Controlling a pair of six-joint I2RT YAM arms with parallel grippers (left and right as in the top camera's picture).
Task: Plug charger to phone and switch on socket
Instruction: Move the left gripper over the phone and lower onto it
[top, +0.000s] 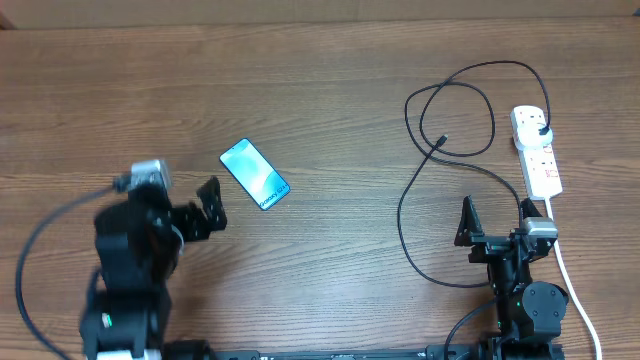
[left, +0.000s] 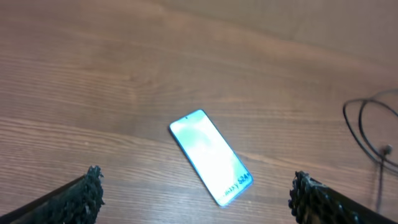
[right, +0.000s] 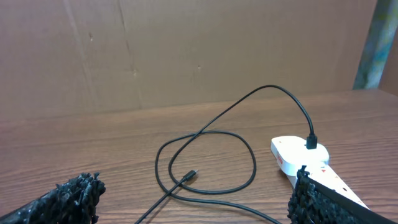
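Note:
The phone (top: 254, 173) lies flat on the table with its screen lit; in the left wrist view (left: 211, 157) it sits just ahead of my fingers. My left gripper (top: 205, 208) (left: 196, 200) is open and empty, a little to the phone's left. The white socket (top: 537, 150) (right: 298, 155) lies at the far right. The charger's black plug (top: 541, 128) (right: 311, 143) sits in it. The charger's cable loops on the table and its connector tip (top: 441, 139) (right: 191, 175) lies loose. My right gripper (top: 495, 218) (right: 193, 205) is open and empty, near the cable and short of the tip.
The socket's thick white cord (top: 575, 290) runs toward the front edge past the right arm's base. The black cable's long loop (top: 405, 230) lies between the phone and the right arm. A cardboard wall (right: 186, 50) stands behind the table.

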